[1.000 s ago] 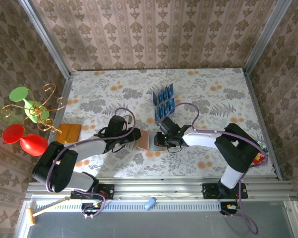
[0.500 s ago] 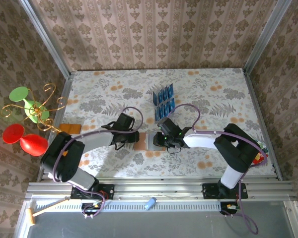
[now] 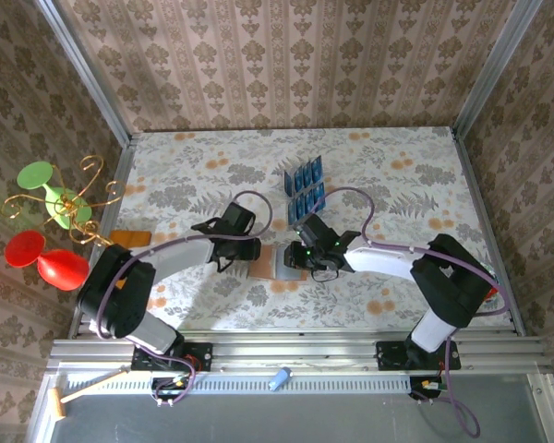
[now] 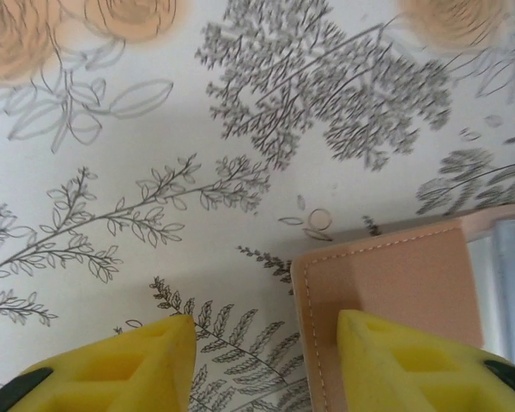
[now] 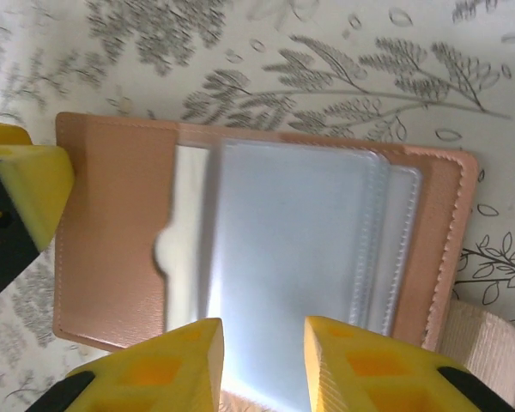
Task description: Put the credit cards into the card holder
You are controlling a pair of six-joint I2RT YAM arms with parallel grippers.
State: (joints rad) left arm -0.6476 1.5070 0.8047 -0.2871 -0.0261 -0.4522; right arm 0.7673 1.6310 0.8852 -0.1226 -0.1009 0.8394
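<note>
We hover over a tan leather-look folding card holder (image 3: 275,263) (image 4: 395,292) (image 5: 112,232), spread flat.
Our left gripper (image 3: 249,251) (image 4: 266,360) straddles its 9 o'clock edge, our right gripper (image 3: 301,260) (image 5: 262,369) its 3 o'clock side, both released; small blue rectangular credit cards (image 3: 305,189) stand at 12 o'clock.

Worktop (image 3: 397,175) was white, printed with grey ferns and leaves and pale orange blooms. Card holder (image 5: 112,223) was tan, pinkish-brown, with pale stitching along the edge. Its inside showed silvery-grey translucent sleeves. Credit cards (image 3: 305,189), beyond the card holder, were blue with pale markings. The jaws on both arms were yellow. Left of the card holder lay an orange-brown square (image 3: 129,238). Further left stood a gold wire stand (image 3: 83,198) with green and red pieces. Wallpaper (image 3: 286,55) was beige-brown damask in stripes.
</note>
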